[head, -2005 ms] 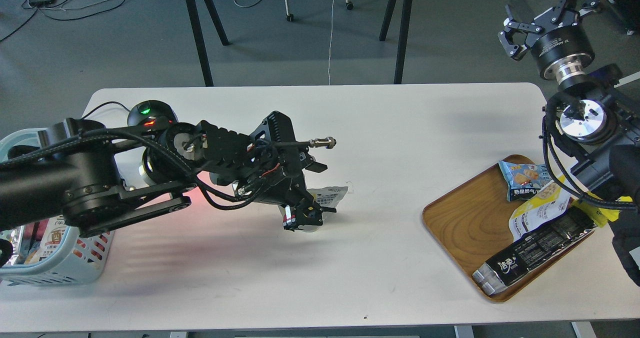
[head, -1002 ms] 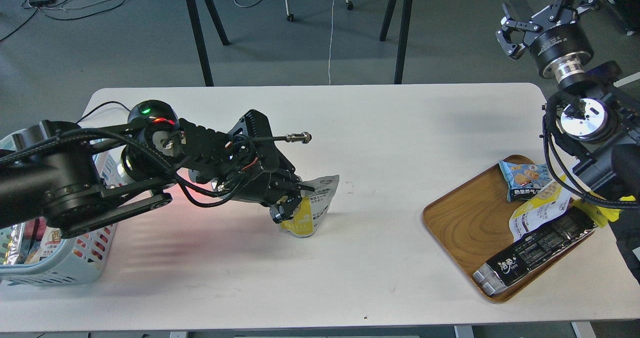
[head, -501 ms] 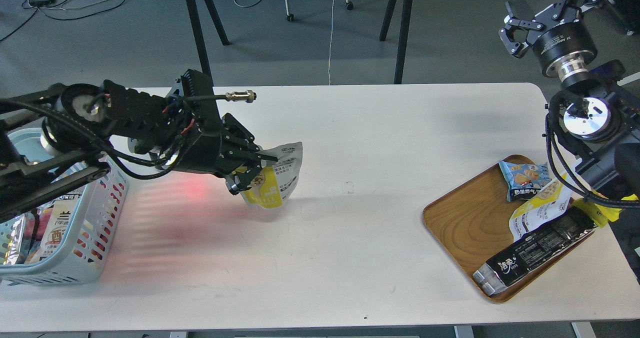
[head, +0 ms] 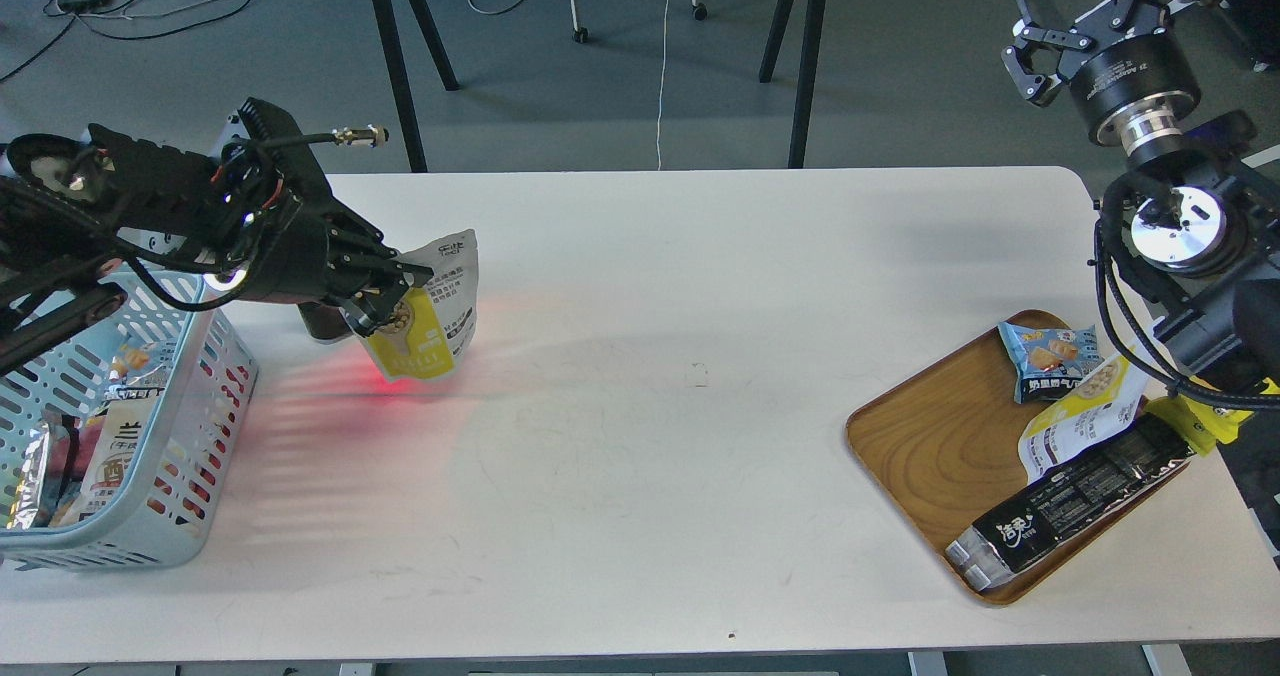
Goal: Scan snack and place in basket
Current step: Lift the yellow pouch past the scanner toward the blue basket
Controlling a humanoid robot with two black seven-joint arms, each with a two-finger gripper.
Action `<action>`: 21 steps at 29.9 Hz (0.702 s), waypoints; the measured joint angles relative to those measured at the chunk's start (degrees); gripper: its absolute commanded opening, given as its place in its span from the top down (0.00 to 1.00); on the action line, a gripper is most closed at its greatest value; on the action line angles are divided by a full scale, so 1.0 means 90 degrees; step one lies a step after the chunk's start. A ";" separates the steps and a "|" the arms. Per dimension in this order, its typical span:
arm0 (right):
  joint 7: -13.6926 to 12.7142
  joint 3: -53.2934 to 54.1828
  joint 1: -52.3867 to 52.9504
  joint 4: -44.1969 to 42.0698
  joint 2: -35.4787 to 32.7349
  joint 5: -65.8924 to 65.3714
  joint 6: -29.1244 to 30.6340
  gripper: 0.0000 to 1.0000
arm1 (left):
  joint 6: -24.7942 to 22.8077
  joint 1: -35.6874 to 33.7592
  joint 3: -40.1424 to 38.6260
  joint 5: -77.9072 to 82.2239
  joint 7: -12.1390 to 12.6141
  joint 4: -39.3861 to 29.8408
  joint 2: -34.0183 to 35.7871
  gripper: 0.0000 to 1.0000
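My left gripper (head: pixel 395 291) is shut on the snack (head: pixel 432 324), a small pouch with a yellow lower half and a pale top. It hangs just above the table, left of centre, in red scanner light. The light blue basket (head: pixel 180 501) stands at the table's left edge, left of and below the pouch, with several packs inside. My right gripper (head: pixel 1085 11) is raised at the far right, beyond the table's back edge, open and empty.
A wooden tray (head: pixel 930 446) at the right holds a blue snack bag (head: pixel 1050 356), a flatter yellow-and-white pouch (head: pixel 1075 421) and a long black bar pack (head: pixel 1070 501). A dark object, probably the scanner (head: pixel 322 322), sits left of the held pouch. Table legs stand behind.
My left gripper has lifted the pouch from the table's middle and carried it left and back toward the basket. The right arm has barely moved.
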 measured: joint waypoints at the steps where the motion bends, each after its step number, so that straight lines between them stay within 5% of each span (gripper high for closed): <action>1: 0.0000 -0.0001 0.0001 0.0000 -0.0009 0.0000 0.0000 0.01 | 0.0000 0.0000 0.0001 0.0000 0.0000 0.0045 0.0000 1.00; 21: 0.0000 -0.0013 0.0015 0.0049 -0.0059 0.0000 0.0000 0.01 | 0.0002 -0.0003 -0.0016 0.0000 0.0000 0.0205 0.0021 1.00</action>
